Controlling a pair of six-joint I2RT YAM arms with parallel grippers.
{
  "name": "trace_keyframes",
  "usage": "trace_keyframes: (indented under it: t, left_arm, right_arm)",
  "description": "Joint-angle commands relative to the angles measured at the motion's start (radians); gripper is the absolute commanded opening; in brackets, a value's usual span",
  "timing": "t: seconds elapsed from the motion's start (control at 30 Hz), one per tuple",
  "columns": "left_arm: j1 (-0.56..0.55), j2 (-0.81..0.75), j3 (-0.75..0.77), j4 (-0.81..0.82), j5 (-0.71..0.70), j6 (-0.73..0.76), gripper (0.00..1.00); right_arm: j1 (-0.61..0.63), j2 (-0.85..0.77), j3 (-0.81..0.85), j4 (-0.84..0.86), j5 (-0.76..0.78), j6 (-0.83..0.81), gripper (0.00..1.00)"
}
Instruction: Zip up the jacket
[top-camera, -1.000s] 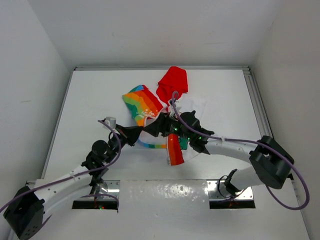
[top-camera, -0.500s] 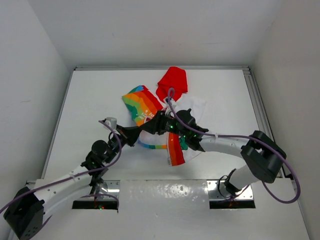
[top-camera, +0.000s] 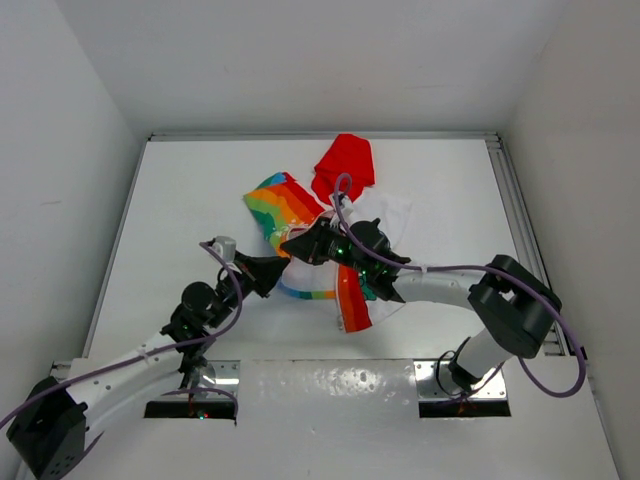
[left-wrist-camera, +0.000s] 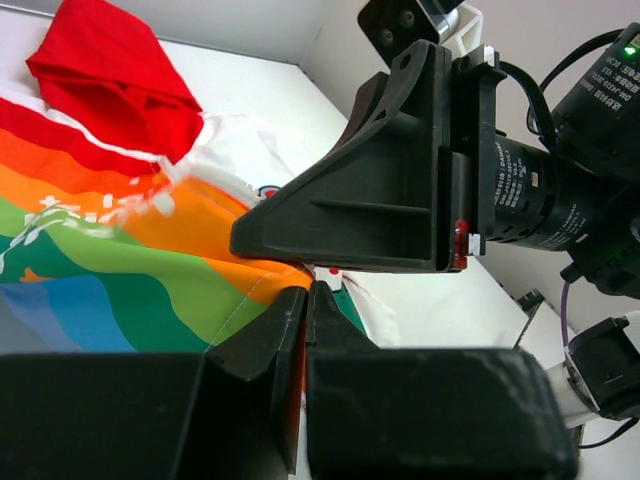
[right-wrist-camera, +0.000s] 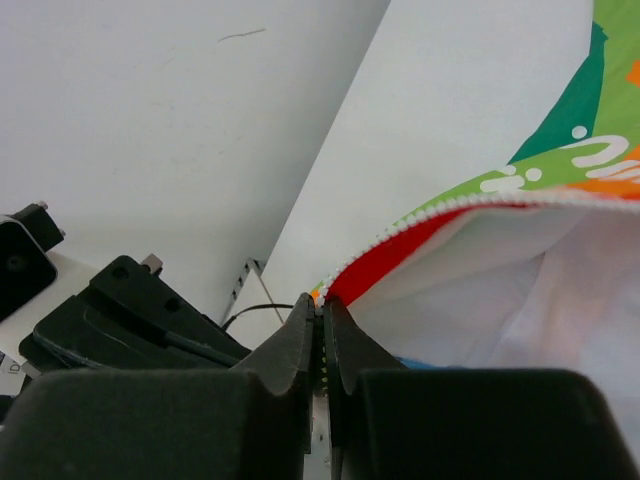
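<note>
The jacket (top-camera: 285, 205) lies crumpled mid-table: rainbow stripes, a red hood (top-camera: 345, 165) at the back, white lining (top-camera: 388, 215) turned up on the right. My left gripper (top-camera: 278, 268) is shut on the jacket's lower front edge; in the left wrist view orange-red cloth sits pinched between its jaws (left-wrist-camera: 308, 292). My right gripper (top-camera: 292, 245) is right beside my left one, at about the same height. In the right wrist view it (right-wrist-camera: 323, 303) is shut on the edge with the white zipper teeth (right-wrist-camera: 420, 215), which run up and to the right from the tips.
The white table (top-camera: 180, 200) is boxed in by white walls on three sides. A metal rail (top-camera: 512, 200) runs along its right edge. A loose red-orange flap of the jacket (top-camera: 350, 300) hangs toward the near edge, beside the right arm's forearm (top-camera: 440, 285).
My right gripper has slid left toward the left gripper and closed from open onto the zipper edge. The left gripper has stayed shut in place.
</note>
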Motion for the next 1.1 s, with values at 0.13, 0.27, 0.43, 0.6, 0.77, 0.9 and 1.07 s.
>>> trace_keyframes:
  t: [0.13,0.27,0.43,0.6,0.77,0.9,1.07]
  left_arm:
    - [-0.004,-0.008,0.033,-0.061,0.013,0.005,0.07]
    - [-0.004,-0.022,0.075,-0.164,0.017,0.013,0.44]
    - [-0.006,-0.065,0.107,-0.238,-0.002,0.003,0.47]
    - [-0.004,-0.106,0.124,-0.284,-0.082,-0.027,0.52]
    - [-0.003,0.004,0.174,-0.276,-0.052,-0.038,0.53]
    - [-0.003,0.067,0.207,-0.259,0.004,-0.038,0.53]
    - [-0.003,0.124,0.236,-0.258,0.027,-0.038,0.44]
  right_arm:
    - [-0.017,-0.004,-0.002,0.097,0.005,0.007,0.0]
    - [-0.023,-0.024,-0.001,0.078,-0.038,-0.018,0.0]
    - [-0.04,-0.05,-0.027,0.078,-0.064,-0.025,0.0]
    - [-0.049,-0.062,-0.042,0.086,-0.1,-0.027,0.0]
    - [-0.049,-0.065,-0.048,0.111,-0.127,-0.019,0.0]
    - [-0.051,-0.067,-0.045,0.121,-0.143,-0.016,0.0]
    - [-0.051,-0.073,-0.047,0.132,-0.147,-0.005,0.0]
